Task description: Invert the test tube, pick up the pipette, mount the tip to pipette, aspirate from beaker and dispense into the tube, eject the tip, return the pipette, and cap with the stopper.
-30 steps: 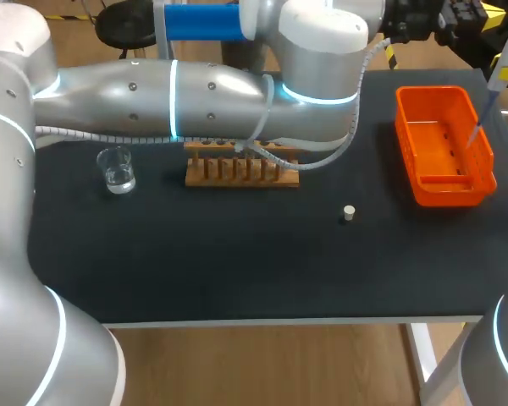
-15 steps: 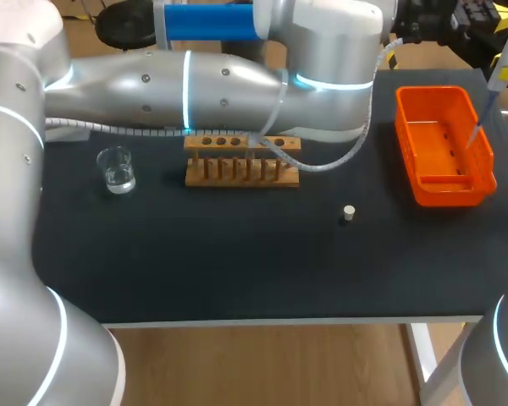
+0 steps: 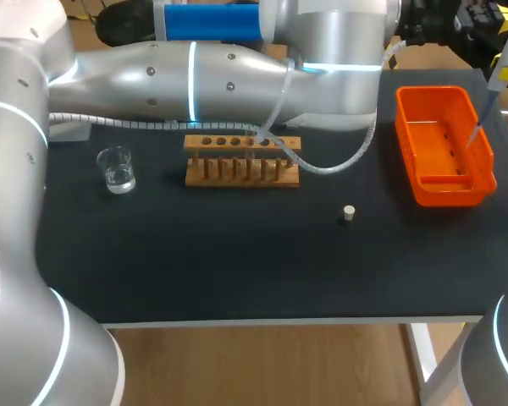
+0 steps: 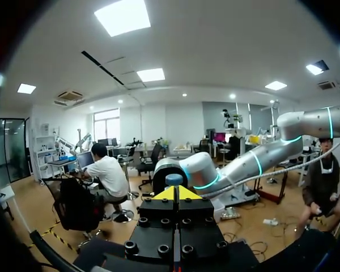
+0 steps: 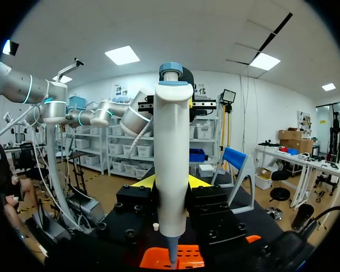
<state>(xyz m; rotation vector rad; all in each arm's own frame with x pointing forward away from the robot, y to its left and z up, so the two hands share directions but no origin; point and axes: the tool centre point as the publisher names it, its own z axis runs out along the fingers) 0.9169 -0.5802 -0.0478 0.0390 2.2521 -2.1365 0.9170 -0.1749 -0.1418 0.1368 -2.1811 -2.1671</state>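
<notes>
Stretching in from the left across the back of the black counter [image 3: 237, 262], the silver left arm [image 3: 195, 76] hangs above the rack, its wrist up near the far right corner. The wrist view shows the left jaws pressed fully together w/ nothing btwn them, pointing out off the counter. An orange bin [image 3: 447, 191] sits at the right end, long side running front to back. A wooden rack [image 3: 241, 172] stands mid-counter toward the back, partly behind the arm's cable; can't tell if a tube is in it. The pipette [image 3: 501, 68] is held tilted over the bin's right wall, tip down, w/ the right jaws clamped on its white body, one yellow tip each side. A glass beaker [image 3: 117, 170] w/ a little clear liquid stands left of the rack, apart from it. A small white stopper [image 3: 349, 212] lies on bare counter btwn rack and bin, nearer the front, touching neither.
</notes>
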